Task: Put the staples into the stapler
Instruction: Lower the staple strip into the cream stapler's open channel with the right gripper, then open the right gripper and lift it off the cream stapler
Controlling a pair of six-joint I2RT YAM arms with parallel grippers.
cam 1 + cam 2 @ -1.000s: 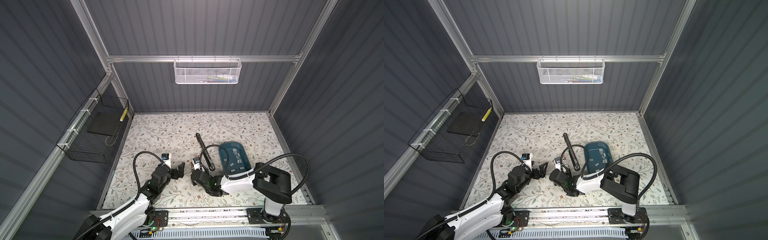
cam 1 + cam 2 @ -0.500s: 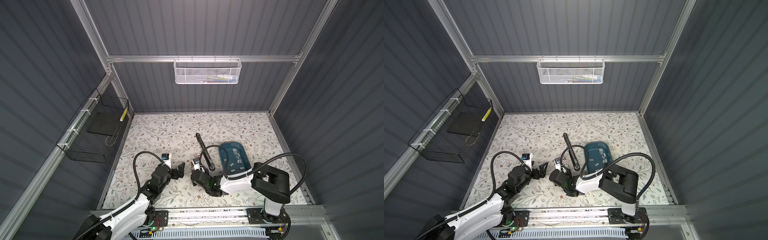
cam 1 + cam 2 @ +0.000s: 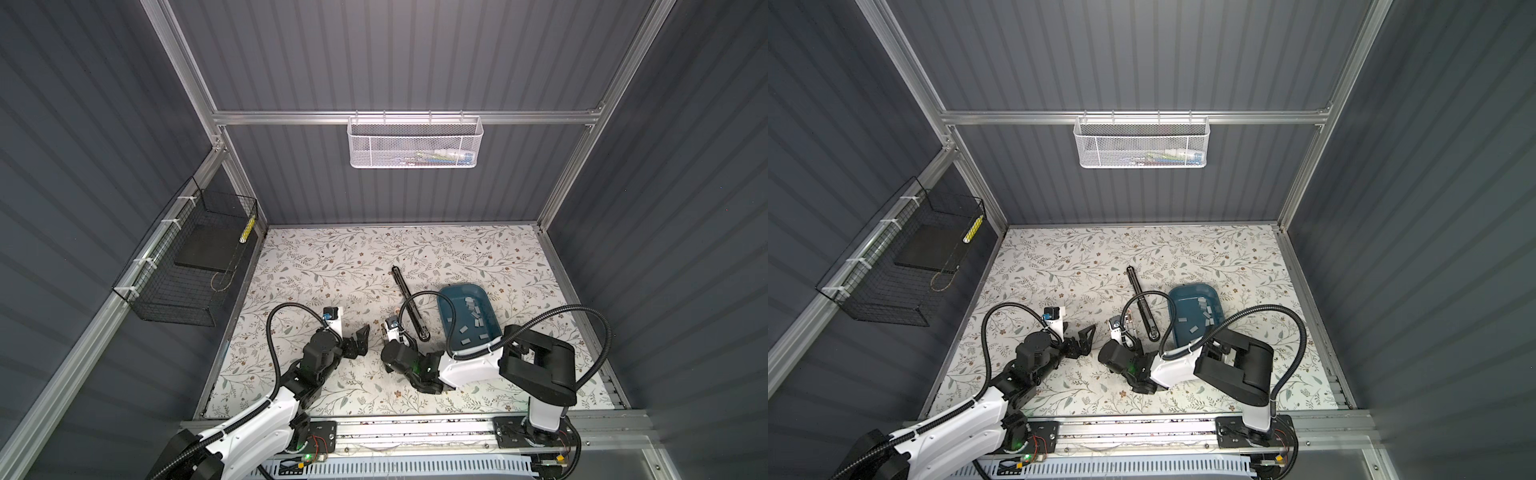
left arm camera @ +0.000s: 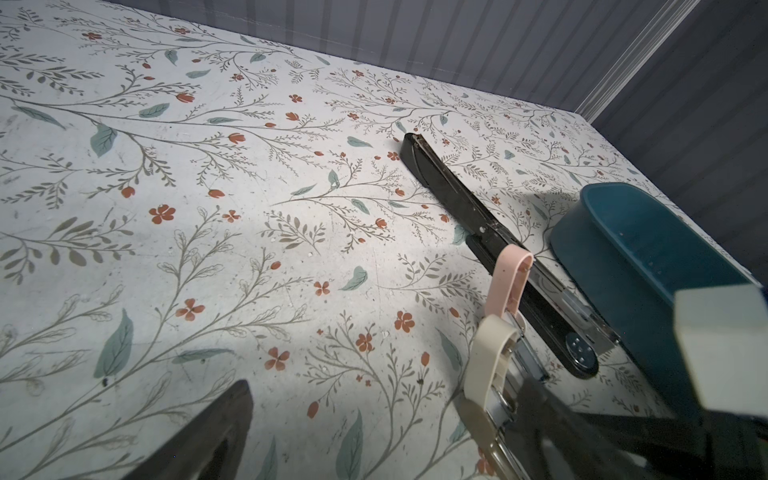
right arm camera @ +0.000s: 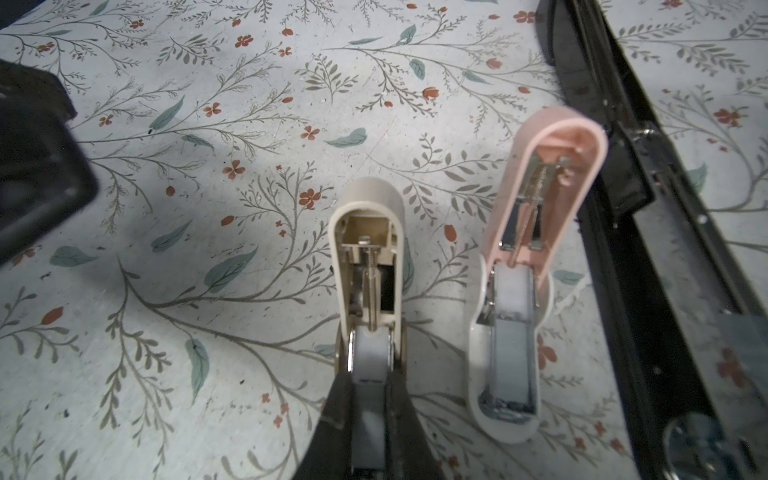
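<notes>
**A:** Quick, the right side first?

**B:** We see the right gripper (image 5: 370, 386) pressed together. It is pinching the metal channel of the cream stapler (image 5: 368, 199), a small plastic one with its lid flipped open, lying on the white floral-print tabletop (image 5: 208, 291).

**A:** And the left?

**B:** The left gripper (image 3: 360, 340) is spread wide and holds nothing. It sits just left of the cream stapler, apart from it.

**A:** Where are the staples?

**B:** The staples (image 3: 473, 307) are short flat grey metal strips. We count about a dozen, scattered loose in the dark teal plastic tray (image 3: 462, 286) on the right of the tabletop. A pale strip also lies in the cream stapler's channel between the fingers, but we cannot tell whether it's staples.

**A:** Anything else?

**B:** There's a pink stapler (image 5: 577, 133), small and plastic, also open, lying just beside the cream one and parallel to it. A long black metal stapler (image 5: 623, 183) is opened out flat between the pink one and the tray.
</notes>
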